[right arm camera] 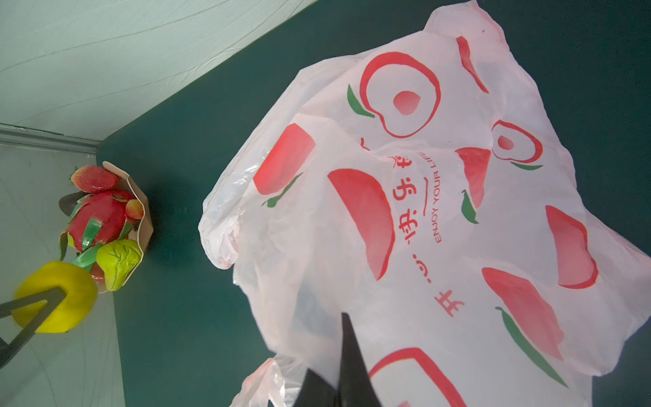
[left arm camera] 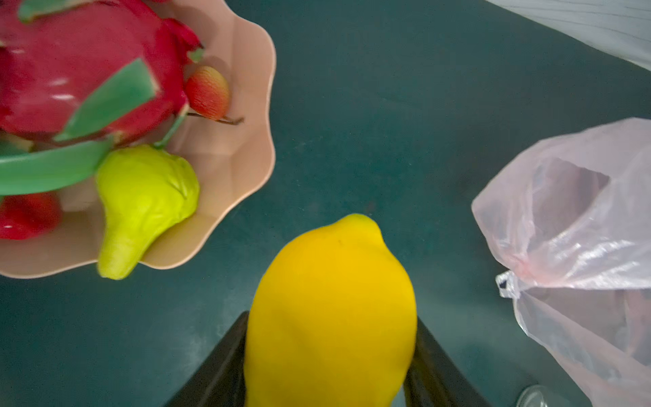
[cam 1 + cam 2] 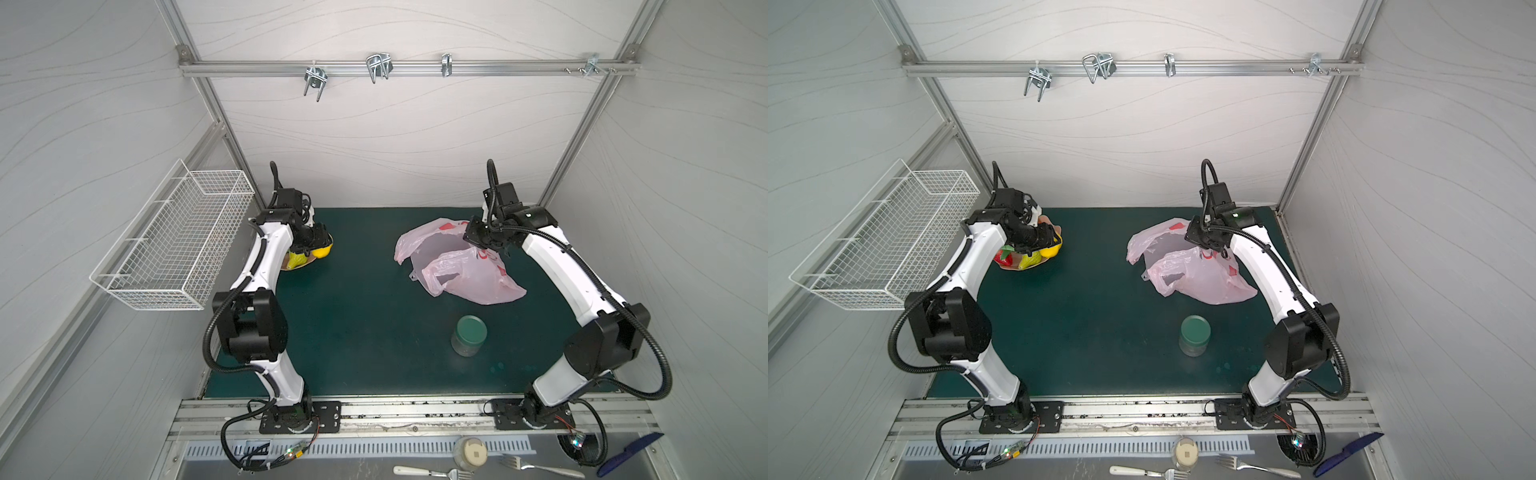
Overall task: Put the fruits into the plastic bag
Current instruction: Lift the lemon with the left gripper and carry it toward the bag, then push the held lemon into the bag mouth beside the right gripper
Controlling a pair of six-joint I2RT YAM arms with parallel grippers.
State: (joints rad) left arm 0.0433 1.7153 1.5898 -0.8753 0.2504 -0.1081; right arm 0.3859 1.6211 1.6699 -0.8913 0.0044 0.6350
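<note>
My left gripper [image 2: 331,319] is shut on a yellow lemon [image 2: 338,267], a dark finger on either side, just beside the peach scalloped dish [image 2: 243,169]. In both top views the lemon [image 3: 322,250] sits at the dish's right edge. In the dish lie a pink-green dragon fruit [image 2: 81,70], a green pear [image 2: 148,197], a small red fruit [image 2: 208,91] and a strawberry [image 2: 24,215]. The pale pink plastic bag [image 3: 465,270] lies crumpled at the right of the mat. My right gripper [image 1: 338,345] is shut on the bag's [image 1: 440,211] thin film near its mouth.
A green-lidded glass jar [image 3: 471,334] stands in front of the bag. A white wire basket [image 3: 174,245] hangs on the left wall beside the left arm. Forks [image 3: 536,467] and a small jar [image 3: 469,453] lie on the metal ledge below the mat's front edge.
</note>
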